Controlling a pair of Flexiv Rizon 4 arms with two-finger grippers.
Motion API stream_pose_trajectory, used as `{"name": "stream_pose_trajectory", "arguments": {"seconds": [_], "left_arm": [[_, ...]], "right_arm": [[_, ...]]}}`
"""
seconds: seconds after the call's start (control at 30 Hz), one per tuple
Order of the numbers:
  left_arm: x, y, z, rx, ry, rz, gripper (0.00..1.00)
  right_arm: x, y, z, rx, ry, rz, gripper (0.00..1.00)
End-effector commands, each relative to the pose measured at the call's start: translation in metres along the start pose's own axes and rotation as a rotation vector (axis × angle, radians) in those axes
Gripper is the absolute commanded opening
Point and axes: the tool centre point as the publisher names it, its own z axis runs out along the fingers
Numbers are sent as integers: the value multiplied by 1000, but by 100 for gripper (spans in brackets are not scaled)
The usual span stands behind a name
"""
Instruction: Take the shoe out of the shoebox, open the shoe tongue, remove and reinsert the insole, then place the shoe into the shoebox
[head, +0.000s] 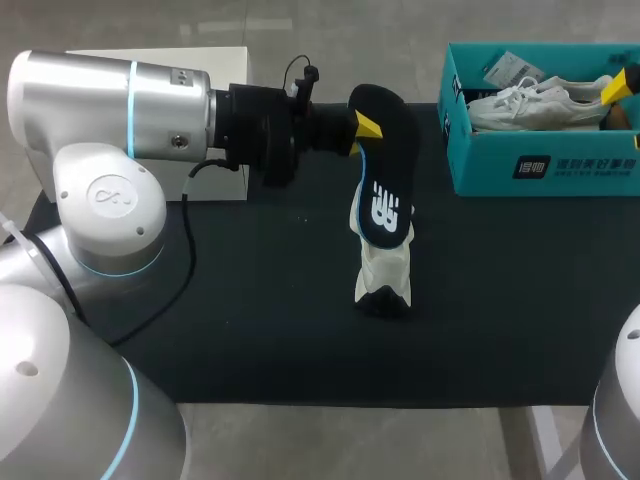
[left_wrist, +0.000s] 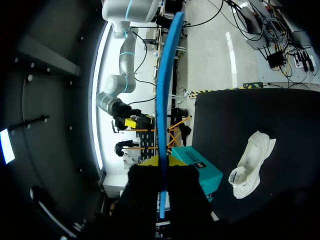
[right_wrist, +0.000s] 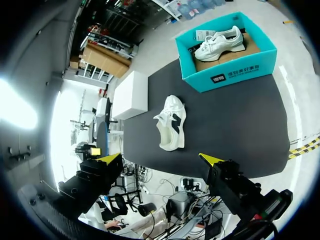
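Observation:
My left gripper (head: 362, 126) is shut on a black insole (head: 386, 172) with a blue edge, holding it in the air above the table. In the left wrist view the insole (left_wrist: 166, 90) shows edge-on as a blue strip rising from between the fingers of my left gripper (left_wrist: 162, 177). Under it a white shoe (head: 384, 268) lies on the black table, also seen as the shoe (left_wrist: 251, 165) beside the gripper and as the shoe (right_wrist: 171, 122). My right gripper (right_wrist: 160, 160) stands wide open and empty, high over the table; one yellow fingertip (head: 620, 86) shows by the teal shoebox (head: 540, 170).
The teal shoebox (right_wrist: 230, 75) stands at the back right with a second white shoe (head: 540, 102) and a paper tag inside. A white box (right_wrist: 131, 95) sits at the table's back left, partly behind my left arm. The black table top (head: 500, 300) is bare around the shoe.

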Motion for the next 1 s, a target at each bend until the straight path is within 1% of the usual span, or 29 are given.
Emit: {"name": "stream_pose_trajectory", "arguments": {"seconds": [0.03,0.07,0.2,0.27,0.4,0.53,1.0], "left_arm": [[-1,0,2,-1,-1,0,0],[-1,0,2,-1,-1,-1,0],[-1,0,3,2,2,-3,0],[-1,0,3,3,3,-4,0],[-1,2,5,1,0,-5,0],[-1,2,6,3,-3,-7,0],[-2,3,8,-3,-12,-9,0]], "right_arm": [[-9,2,3,0,55,13,100],[-11,5,4,10,68,8,100],[-11,8,8,53,54,-12,100],[-11,9,8,65,40,-19,100],[-12,8,10,110,80,-41,100],[-9,6,15,155,64,-52,100],[-9,6,15,155,64,-52,100]]}}
